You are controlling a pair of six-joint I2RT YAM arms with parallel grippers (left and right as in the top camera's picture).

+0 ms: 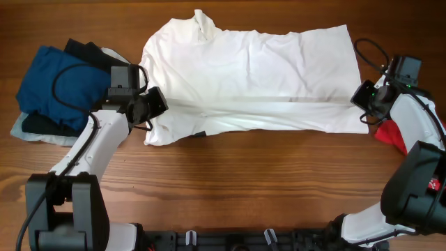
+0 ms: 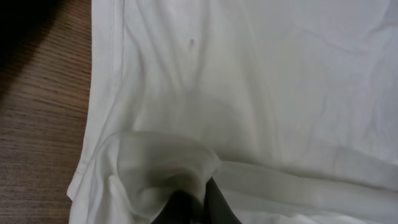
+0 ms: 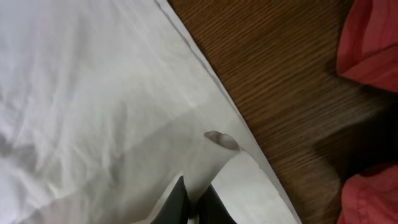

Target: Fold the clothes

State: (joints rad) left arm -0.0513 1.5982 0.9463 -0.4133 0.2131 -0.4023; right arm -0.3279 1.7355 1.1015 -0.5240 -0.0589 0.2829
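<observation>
A large white T-shirt [image 1: 251, 77] lies spread across the table, print side hidden, its front strip folded over along a long crease. My left gripper [image 1: 155, 104] is shut on the shirt's left edge; in the left wrist view the white fabric [image 2: 249, 93] bunches over the dark fingers [image 2: 198, 202]. My right gripper [image 1: 364, 97] is shut on the shirt's right hem; in the right wrist view the cloth [image 3: 93, 106] is pinched between the fingers [image 3: 194, 202]. Both hold the fold low over the table.
A pile of blue [image 1: 52, 87] and black [image 1: 87, 50] garments lies at the left, behind my left arm. A red garment [image 1: 391, 134] lies at the right edge; it also shows in the right wrist view [image 3: 370, 37]. Bare wood runs along the front.
</observation>
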